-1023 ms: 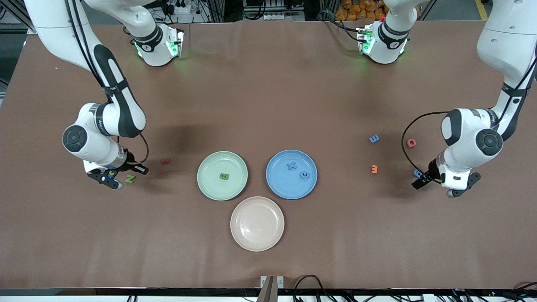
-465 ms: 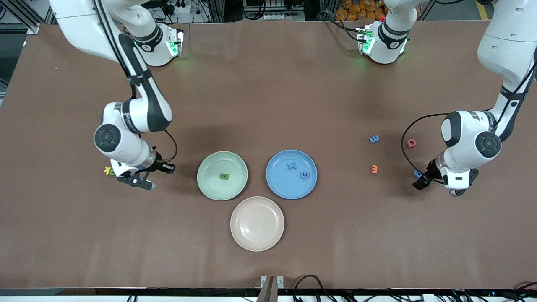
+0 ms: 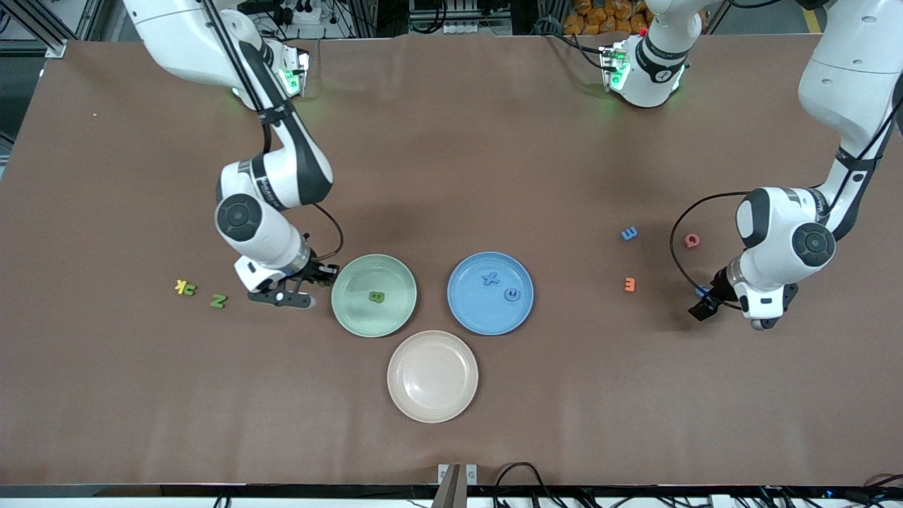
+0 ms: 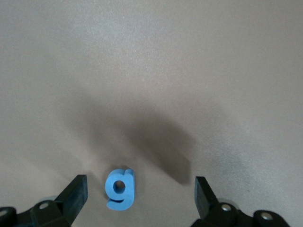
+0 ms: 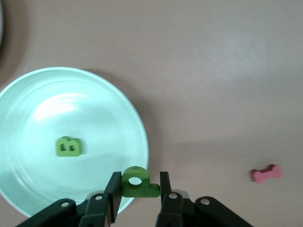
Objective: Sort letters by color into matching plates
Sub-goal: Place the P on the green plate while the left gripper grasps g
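change: right arm has swung from the loose letters at its end of the table across to the green plate [image 3: 374,295]; right gripper [image 3: 291,298] now hangs just at the plate's 9 o'clock rim, as the front camera shows it. Left arm has barely shifted.
meaning: looks like transport of a green letter is nearly done; drop into the matching plate is the likely next step. Not yet over the dish centre.
right gripper: jaws nearly closed, pinching a small green letter [image 5: 138,182] between the fingers. Right wrist view shows it right over the plate edge.
left gripper: [image 4: 137,201] fingers spread wide, empty, straddling a blue letter g [image 4: 120,188] on the cloth, not touching it. Sits at the left arm's end of the table, low.
green plate contents: one green letter B [image 3: 377,297] near centre.
blue plate: [image 3: 465,310] holds a blue X [image 3: 490,279] and a second blue letter [image 3: 512,294] at its 4 o'clock.
beige plate: [image 3: 432,406] nothing in it.
still loose: yellow letter [image 3: 185,287], green Z [image 3: 219,301], small red piece [image 5: 266,173], blue letter [image 3: 629,233], red letter [image 3: 692,240], orange letter [image 3: 630,284].
risk: release too early puts the letter on the rim or cloth.
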`<state>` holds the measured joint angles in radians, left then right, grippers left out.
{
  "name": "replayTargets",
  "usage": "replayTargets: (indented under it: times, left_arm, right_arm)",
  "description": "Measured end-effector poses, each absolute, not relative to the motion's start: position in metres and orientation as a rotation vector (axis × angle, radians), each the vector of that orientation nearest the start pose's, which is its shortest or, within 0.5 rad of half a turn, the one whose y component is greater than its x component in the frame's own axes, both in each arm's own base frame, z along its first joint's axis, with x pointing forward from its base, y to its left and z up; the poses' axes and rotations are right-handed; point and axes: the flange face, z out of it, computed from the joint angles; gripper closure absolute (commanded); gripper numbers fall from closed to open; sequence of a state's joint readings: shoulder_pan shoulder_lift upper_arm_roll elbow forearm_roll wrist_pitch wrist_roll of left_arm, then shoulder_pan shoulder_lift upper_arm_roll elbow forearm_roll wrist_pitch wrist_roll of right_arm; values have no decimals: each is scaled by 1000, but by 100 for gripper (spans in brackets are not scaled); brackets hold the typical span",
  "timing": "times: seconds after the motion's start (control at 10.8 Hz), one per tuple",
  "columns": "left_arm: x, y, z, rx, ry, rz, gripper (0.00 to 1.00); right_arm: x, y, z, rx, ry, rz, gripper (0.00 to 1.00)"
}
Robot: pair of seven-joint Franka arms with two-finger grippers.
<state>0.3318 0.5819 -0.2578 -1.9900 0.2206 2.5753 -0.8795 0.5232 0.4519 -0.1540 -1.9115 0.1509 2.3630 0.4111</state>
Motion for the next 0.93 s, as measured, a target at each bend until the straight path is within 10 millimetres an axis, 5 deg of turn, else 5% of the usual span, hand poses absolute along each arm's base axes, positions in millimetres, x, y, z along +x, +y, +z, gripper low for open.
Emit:
replayTargets:
  times: [0.19, 0.37, 0.46, 0.56, 0.93]
  left_arm:
    - [608, 44, 174, -2914, -1252, -26, 0]
    - [606, 44, 170, -2912, -1253, -13, 2]
    - [606, 44, 168, -2912, -1253, -8, 67]
    - [605, 44, 167, -2913, -1222, -15, 100]
    - [606, 48, 173, -2911, -1151, -53, 100]
  right_arm:
    - [585, 262, 261, -3096, 147, -8, 69]
    - [587, 287, 256, -3098, 94, -25, 54]
    - [587, 300, 250, -3101, 85, -25, 24]
    - [586, 308, 245, -3104, 91, -22, 0]
    - [589, 309, 238, -3151, 47, -47, 0]
